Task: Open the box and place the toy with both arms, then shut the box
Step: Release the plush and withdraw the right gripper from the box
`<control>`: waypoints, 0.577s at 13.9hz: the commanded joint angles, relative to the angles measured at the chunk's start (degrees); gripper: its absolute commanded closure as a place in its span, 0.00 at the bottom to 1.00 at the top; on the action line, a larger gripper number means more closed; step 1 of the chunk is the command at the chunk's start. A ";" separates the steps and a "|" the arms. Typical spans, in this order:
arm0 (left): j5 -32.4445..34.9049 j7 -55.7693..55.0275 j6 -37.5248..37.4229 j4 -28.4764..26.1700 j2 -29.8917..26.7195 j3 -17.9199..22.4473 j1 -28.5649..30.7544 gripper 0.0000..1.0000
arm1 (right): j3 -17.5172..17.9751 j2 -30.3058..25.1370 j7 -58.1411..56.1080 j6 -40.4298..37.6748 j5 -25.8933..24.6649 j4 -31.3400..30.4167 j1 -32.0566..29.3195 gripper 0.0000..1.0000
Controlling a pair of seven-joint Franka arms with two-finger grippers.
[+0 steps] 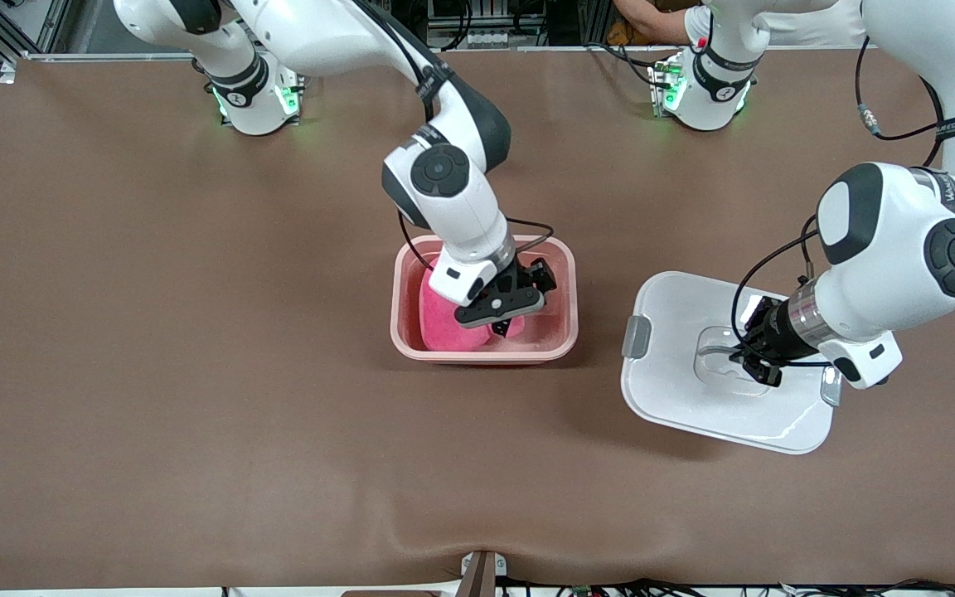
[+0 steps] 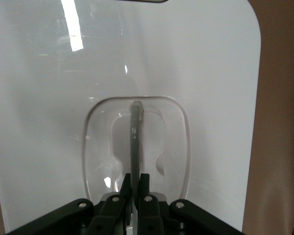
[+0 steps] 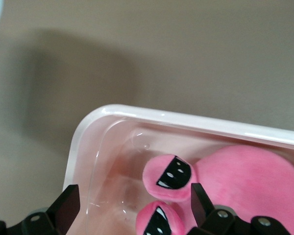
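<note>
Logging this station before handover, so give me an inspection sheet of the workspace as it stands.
Surface: brown table, slight ripple at the edge nearest the front camera.
Job's things: box open; toy inside it; lid off, beside the box toward the left arm's end.
Clutter: nothing seen.
Grippers: right gripper open, above the box, over the toy; left gripper shut on the lid's handle.
Cables: black leads along both wrists.
Surroundings: green-lit arm bases; a person's arm at the table edge by the bases.
</note>
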 commanded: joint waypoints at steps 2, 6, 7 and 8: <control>0.99 0.95 0.63 -1.71 -2.05 -0.07 -0.19 1.00 | 0.45 -6.37 0.51 -8.92 -1.50 -1.79 -5.77 0.00; 0.99 1.22 0.36 -1.62 -2.22 -0.07 -0.19 1.00 | 0.45 -11.64 -1.93 -11.49 -1.41 -6.34 -10.87 0.00; 0.99 1.13 0.19 -1.62 -2.31 -0.07 -0.19 1.00 | 0.54 -12.87 -4.21 -12.19 -1.41 -7.75 -12.45 0.00; 0.99 1.13 0.19 -1.62 -2.57 -0.07 -0.19 1.00 | 0.54 -14.02 -6.41 -14.02 -1.41 -8.37 -13.86 0.00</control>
